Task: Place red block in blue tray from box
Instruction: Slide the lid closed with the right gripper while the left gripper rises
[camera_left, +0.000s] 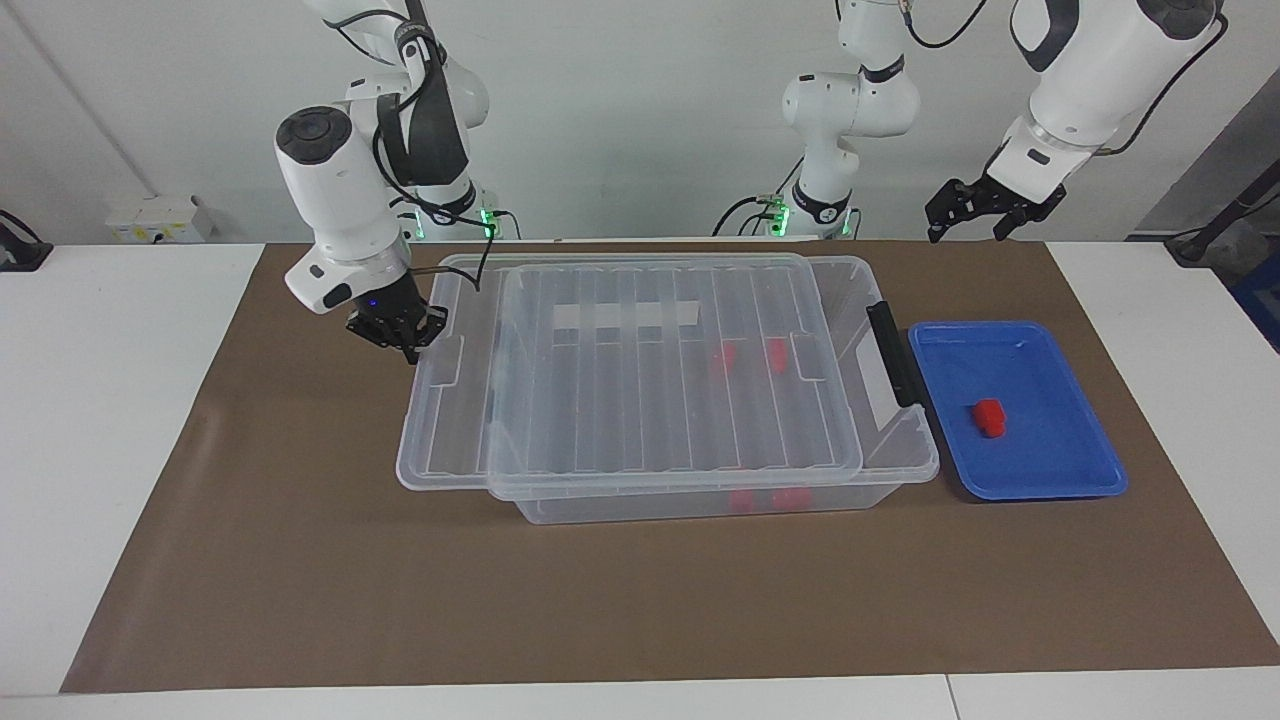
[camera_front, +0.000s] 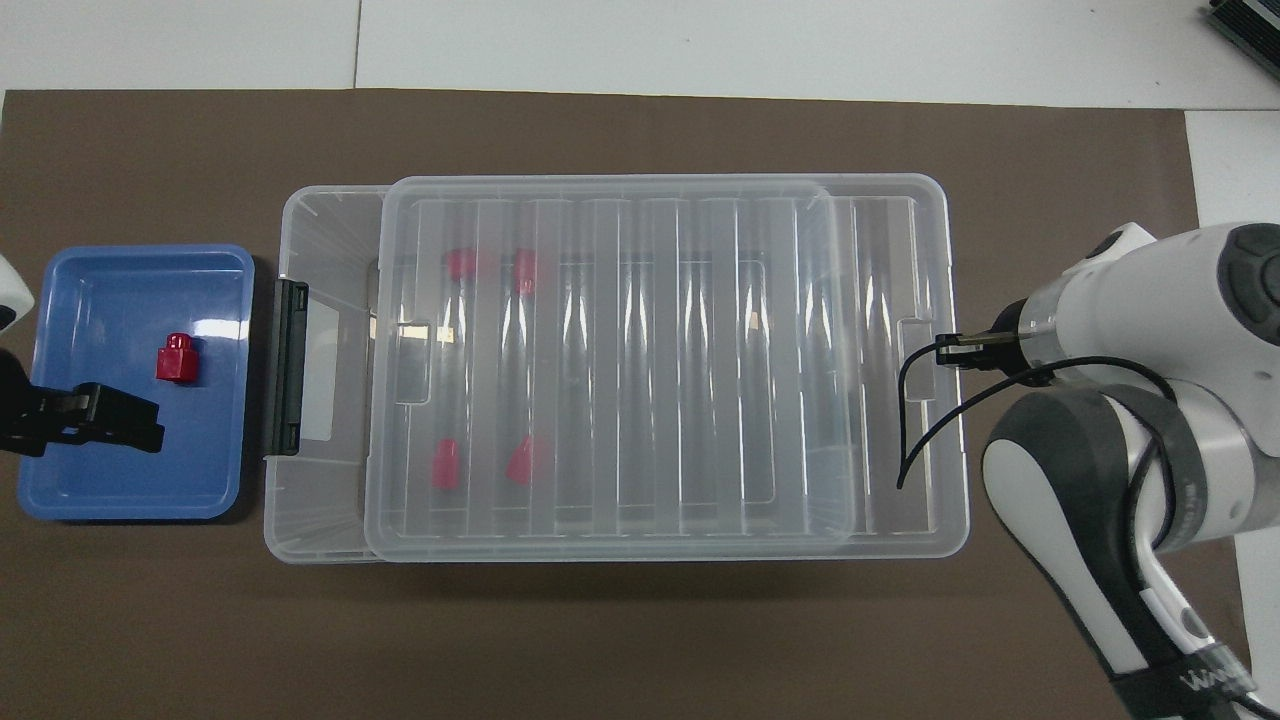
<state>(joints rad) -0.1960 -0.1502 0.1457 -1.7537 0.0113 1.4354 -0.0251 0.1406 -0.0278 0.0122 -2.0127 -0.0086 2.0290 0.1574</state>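
One red block lies in the blue tray at the left arm's end of the table; it also shows in the overhead view, in the tray. Several more red blocks show blurred through the clear lid inside the box. The lid covers most of the box, leaving a strip open by the dark handle. My right gripper is shut on the lid's end rim at the right arm's end. My left gripper is open and empty, raised high above the tray.
Brown paper covers the table under the box and tray. A white strip label shows through the lid. Bare white tabletop lies past the paper at both ends.
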